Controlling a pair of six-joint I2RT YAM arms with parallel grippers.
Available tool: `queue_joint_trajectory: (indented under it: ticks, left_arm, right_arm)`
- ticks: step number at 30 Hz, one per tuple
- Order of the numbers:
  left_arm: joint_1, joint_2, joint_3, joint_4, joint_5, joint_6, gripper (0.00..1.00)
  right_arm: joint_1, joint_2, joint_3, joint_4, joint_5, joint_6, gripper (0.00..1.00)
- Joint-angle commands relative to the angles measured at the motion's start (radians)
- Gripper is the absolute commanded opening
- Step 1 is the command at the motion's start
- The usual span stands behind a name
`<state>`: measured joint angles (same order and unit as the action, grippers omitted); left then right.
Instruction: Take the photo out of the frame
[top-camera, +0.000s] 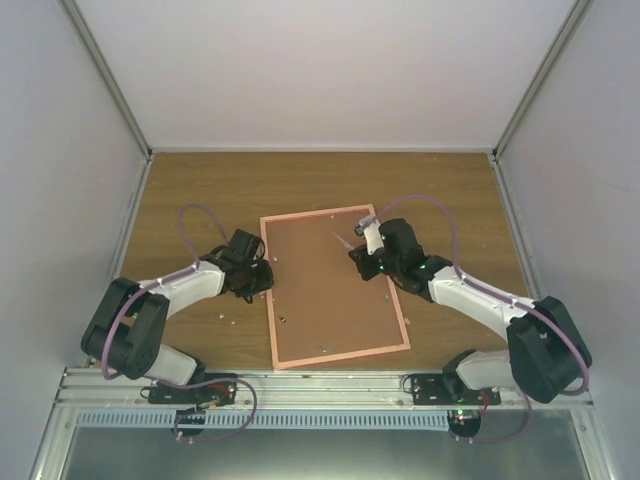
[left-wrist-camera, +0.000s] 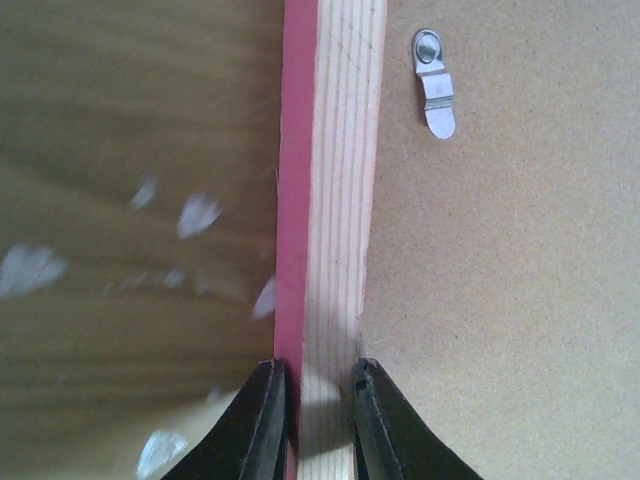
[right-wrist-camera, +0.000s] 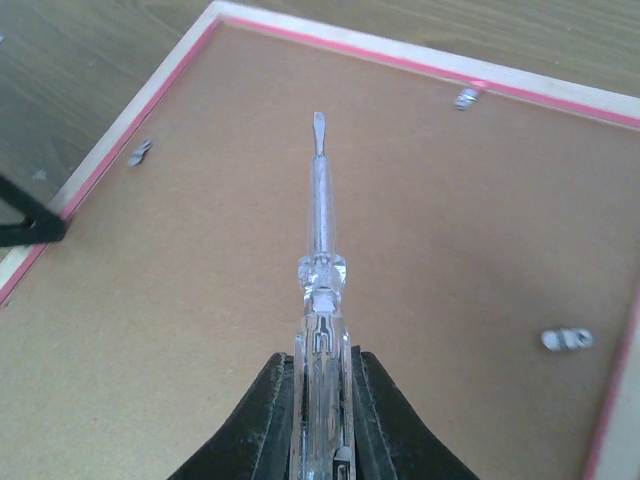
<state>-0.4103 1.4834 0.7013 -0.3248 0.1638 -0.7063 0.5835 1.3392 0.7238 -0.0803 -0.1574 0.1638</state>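
Frame lying back-up on the table, pinched at one rail, screwdriver over its brown backing.

Left gripper: closed narrow on the pink-edged wooden rail, one finger on each side; metal clip ahead and to the right. Right gripper: clamped on the clear handle, blade pointing straight ahead over the board, contact impossible to tell. Photo hidden.

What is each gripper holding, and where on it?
Left gripper pinches the frame by its side rail; right gripper holds a screwdriver by its clear handle.
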Motion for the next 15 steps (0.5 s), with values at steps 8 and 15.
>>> queue_joint_trajectory:
  ticks: [8, 15]
  left_arm:
    - [-0.013, -0.296, -0.297, 0.231, 0.048, -0.462, 0.08]
    - [-0.104, -0.41, -0.332, 0.201, -0.014, -0.583, 0.18]
  right_arm:
    - [0.001, -0.067, -0.069, 0.106, 0.031, 0.057, 0.01]
    - [0.001, -0.084, -0.096, 0.128, 0.016, 0.061, 0.01]
